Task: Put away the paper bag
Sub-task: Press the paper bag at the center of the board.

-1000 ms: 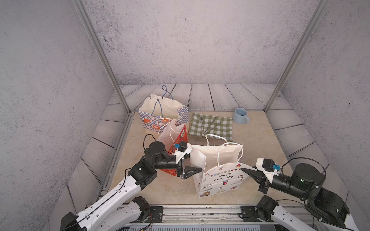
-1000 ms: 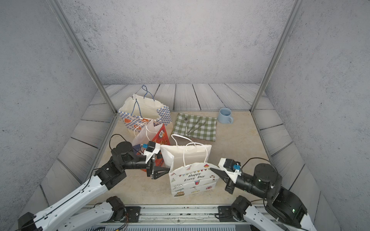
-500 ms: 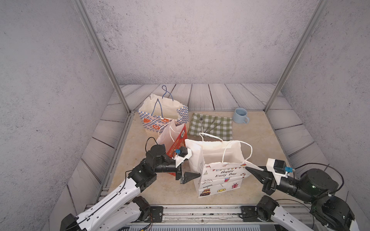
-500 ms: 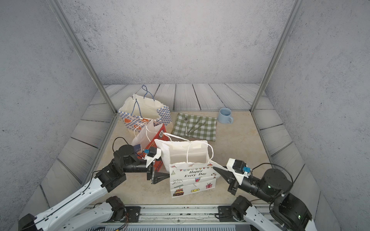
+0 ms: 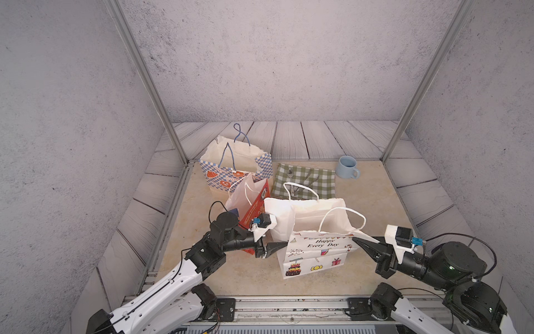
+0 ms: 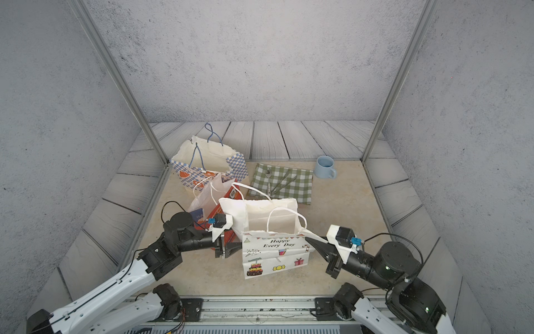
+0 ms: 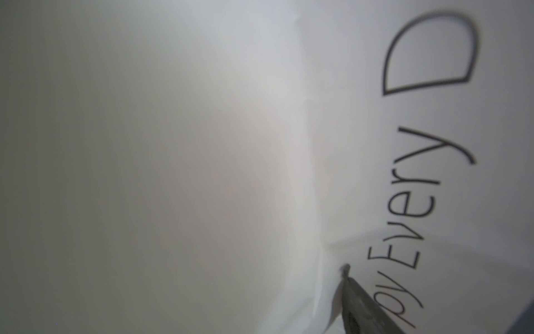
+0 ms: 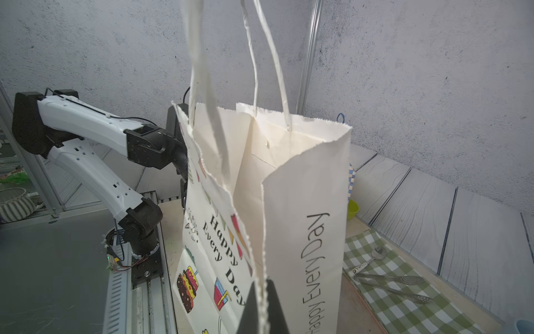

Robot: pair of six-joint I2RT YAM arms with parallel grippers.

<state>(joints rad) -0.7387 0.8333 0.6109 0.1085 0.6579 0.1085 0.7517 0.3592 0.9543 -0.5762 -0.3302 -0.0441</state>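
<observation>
My right tool (image 5: 356,240) is clamped on the rim of the paper bag (image 5: 313,256), which hangs upright above the counter (image 5: 364,202). My left tool (image 5: 276,246) touches its side; apart or together, I cannot tell.

White paper bag (image 6: 273,251) hangs upright above the table (image 6: 346,208), mouth open. Right gripper (image 6: 309,240) is pinched closed on its top rim corner. Left gripper (image 6: 237,246) tip sits against the opposite side, one finger visible, jaw gap unclear. Behind it are a red bag (image 6: 217,212), checked bag (image 6: 202,176), green cloth (image 6: 297,191) with utensils (image 6: 278,180), and a blue mug (image 6: 325,167).
</observation>
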